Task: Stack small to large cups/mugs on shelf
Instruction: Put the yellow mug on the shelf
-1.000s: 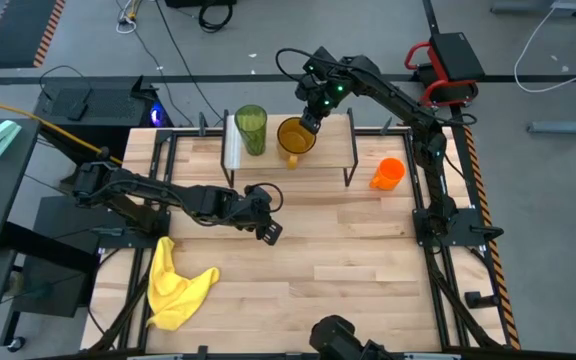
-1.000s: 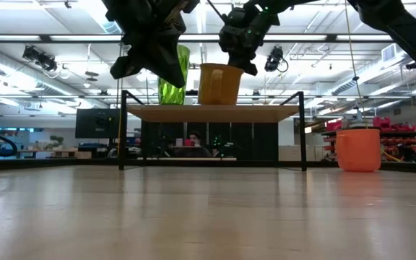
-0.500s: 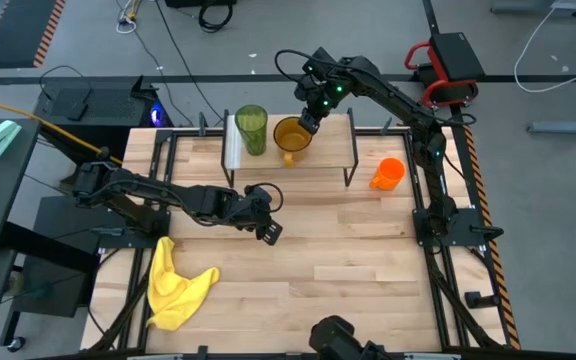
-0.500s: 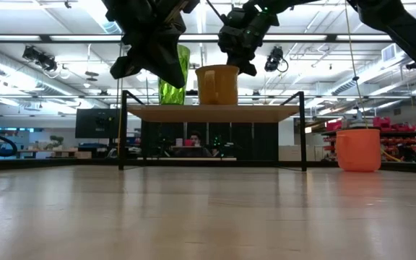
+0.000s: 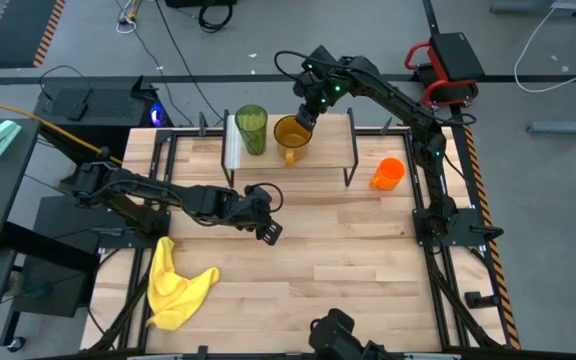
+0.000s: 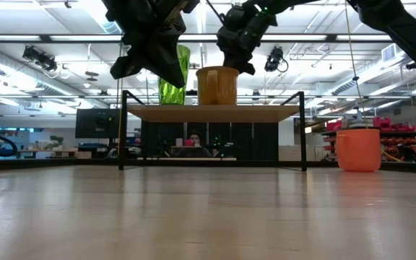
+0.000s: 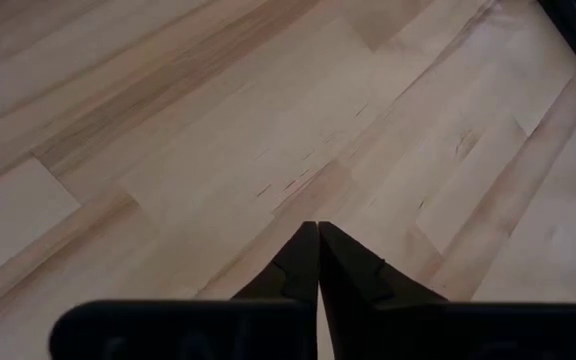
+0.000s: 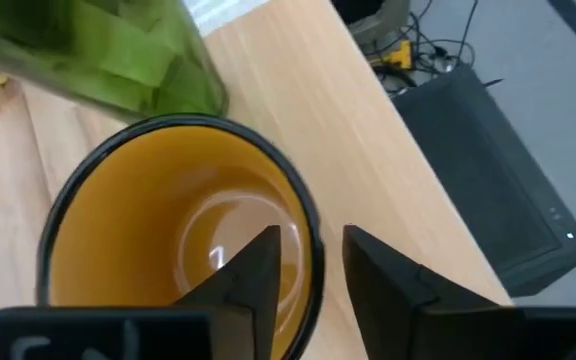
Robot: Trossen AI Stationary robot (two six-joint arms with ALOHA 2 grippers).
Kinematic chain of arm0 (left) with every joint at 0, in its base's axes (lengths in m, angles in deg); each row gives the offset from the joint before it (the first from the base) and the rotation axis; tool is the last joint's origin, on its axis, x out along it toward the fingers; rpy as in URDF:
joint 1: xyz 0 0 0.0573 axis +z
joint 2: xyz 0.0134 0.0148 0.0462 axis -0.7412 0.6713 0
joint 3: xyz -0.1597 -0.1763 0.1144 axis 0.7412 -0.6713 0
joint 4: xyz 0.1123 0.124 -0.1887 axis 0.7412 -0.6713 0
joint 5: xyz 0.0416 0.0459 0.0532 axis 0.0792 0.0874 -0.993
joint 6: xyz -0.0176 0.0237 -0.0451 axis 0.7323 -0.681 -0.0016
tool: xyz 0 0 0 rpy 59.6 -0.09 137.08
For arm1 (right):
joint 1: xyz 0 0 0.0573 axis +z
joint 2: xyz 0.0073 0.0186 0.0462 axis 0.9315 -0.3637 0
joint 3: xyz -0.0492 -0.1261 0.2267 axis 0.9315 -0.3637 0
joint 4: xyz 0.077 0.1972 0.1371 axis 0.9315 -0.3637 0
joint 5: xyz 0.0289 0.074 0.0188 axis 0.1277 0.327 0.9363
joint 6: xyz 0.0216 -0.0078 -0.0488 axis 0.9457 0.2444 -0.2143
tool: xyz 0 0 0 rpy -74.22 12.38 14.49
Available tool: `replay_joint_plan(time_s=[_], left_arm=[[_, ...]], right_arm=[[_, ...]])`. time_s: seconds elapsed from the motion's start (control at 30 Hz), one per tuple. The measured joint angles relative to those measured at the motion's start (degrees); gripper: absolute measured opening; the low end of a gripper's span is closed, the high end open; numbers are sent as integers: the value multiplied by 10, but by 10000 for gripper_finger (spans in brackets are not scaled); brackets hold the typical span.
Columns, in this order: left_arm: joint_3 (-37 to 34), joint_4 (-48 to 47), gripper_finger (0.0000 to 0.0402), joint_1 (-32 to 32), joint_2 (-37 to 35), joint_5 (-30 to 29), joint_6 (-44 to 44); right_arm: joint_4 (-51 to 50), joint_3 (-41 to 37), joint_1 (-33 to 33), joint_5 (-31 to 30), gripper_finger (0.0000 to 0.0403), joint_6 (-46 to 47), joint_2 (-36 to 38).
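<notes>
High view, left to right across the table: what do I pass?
Yellow cloth → left gripper, shut, over the bare tabletop → green tumbler → amber mug on the shelf, right gripper open at its rim → orange mug.

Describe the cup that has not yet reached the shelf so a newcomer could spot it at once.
Start at the shelf, the low wooden rack at the table's far edge, where a green tumbler and an amber mug already stand. Look off its end toward the right arm's base: the orange mug sits alone on the tabletop. It is the only bright orange cup, and the only one not on the shelf.
</notes>
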Motion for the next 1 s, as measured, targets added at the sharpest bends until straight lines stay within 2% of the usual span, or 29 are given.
replay_joint_plan(time_s=[0.13,0.3,0.53,0.67,0.87,1.0], left_arm=[[0,0,30,0,0,0,0],[0,0,24,0,0,0,-2],[0,-1,11,0,0,0,-16],[0,0,17,1,0,0,-29],[0,0,28,1,0,0,-43],[0,0,24,2,0,-1,-52]], right_arm=[[8,0,0,-9,133,0,0],[9,22,-1,-31,139,5,8],[-5,22,-1,-81,123,58,100],[-43,22,14,-114,111,127,170],[-88,-9,110,-201,77,174,257],[-65,-119,223,-324,17,217,310]])
